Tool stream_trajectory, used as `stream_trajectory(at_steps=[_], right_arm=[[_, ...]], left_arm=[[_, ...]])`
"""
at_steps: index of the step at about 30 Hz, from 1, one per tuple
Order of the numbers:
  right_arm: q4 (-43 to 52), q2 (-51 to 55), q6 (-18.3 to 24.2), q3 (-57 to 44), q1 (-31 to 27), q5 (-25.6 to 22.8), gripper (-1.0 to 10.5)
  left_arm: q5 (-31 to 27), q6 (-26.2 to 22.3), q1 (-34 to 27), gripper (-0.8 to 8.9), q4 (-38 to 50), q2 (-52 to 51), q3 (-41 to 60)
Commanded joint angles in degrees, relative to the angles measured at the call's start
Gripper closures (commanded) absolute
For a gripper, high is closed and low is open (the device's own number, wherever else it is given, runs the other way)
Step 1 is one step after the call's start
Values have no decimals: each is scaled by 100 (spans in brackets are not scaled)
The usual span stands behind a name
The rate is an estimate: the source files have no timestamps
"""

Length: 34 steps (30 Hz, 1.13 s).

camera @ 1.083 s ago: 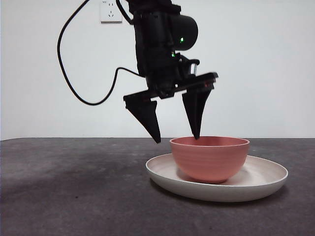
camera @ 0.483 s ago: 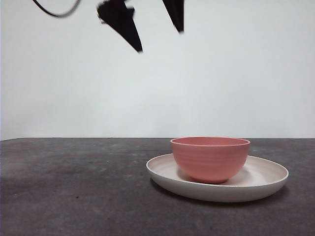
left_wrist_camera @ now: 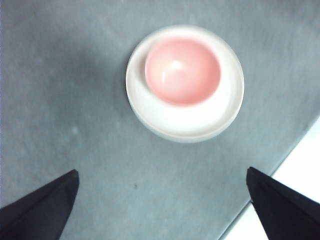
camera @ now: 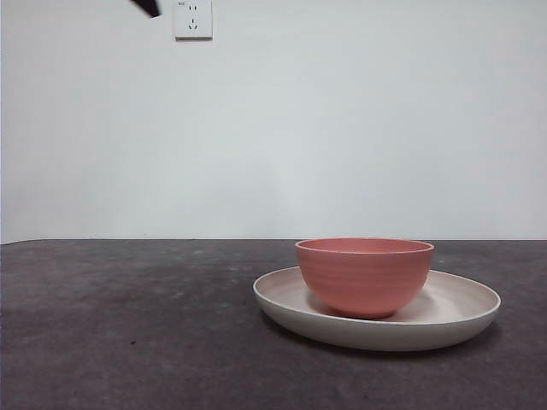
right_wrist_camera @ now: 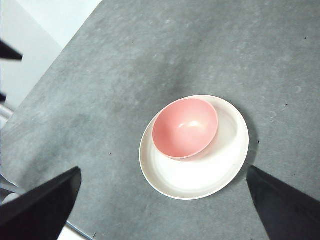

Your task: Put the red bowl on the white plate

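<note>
The red bowl [camera: 365, 275] stands upright on the white plate [camera: 461, 312], toward the plate's left side, on the dark table. Both grippers are high above and hold nothing. My left gripper [left_wrist_camera: 161, 171] is open, looking down on the bowl [left_wrist_camera: 182, 70] and the plate [left_wrist_camera: 200, 125]. My right gripper [right_wrist_camera: 163, 170] is open too, above the bowl [right_wrist_camera: 185, 127] and the plate [right_wrist_camera: 210, 175]. In the front view only a black tip [camera: 147, 7] shows at the top left corner.
The dark grey table [camera: 128, 325] stretches to the left of the plate. A wall socket [camera: 192, 17] sits on the white wall behind. The table's edge [left_wrist_camera: 280, 165] shows in the left wrist view, and also in the right wrist view [right_wrist_camera: 45, 75].
The gripper that stood open just over the bowl's left rim has risen up and to the left, almost out of the front view. The bowl and plate have not moved.
</note>
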<state>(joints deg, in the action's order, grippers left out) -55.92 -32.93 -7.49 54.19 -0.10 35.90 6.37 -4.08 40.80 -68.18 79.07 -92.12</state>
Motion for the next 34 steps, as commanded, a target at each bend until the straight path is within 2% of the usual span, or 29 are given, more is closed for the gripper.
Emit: stream_trajectory(at_steps=[1,5,8,10,14,17,25,30,34], right_arm=[[79,-31,94,98,2,9,316],[111,-31,94,98,2,9,316],[127,-31,92,98,2,11,316],[127,-28,92,98,2,11,316],[127,-28,92,98,2,11,316],[125,-28,94,98,2,11,316],[-44,-116,48,98,2,-13,316],[-293,-608,74,98,2,-140,316],[-286,-1283,179,98,2,111,317]], left_arm=[[229,-297,31,251,334,-592,608],[951,-446,7,251,796,-1508,1578],[1193,-407,9,251,1276,-2190,2304],[1193,-238,9,251,1543,-2562,2730],[1191,413,9,251,1947,-3084,3377],[1191,643,9,251,2124,-3261,3521],[1191,691,9,251,2579,-3407,3517],[1191,691,9,251,2597,-3407,3517],[1191,691,9,251,2601,-3407,3517]])
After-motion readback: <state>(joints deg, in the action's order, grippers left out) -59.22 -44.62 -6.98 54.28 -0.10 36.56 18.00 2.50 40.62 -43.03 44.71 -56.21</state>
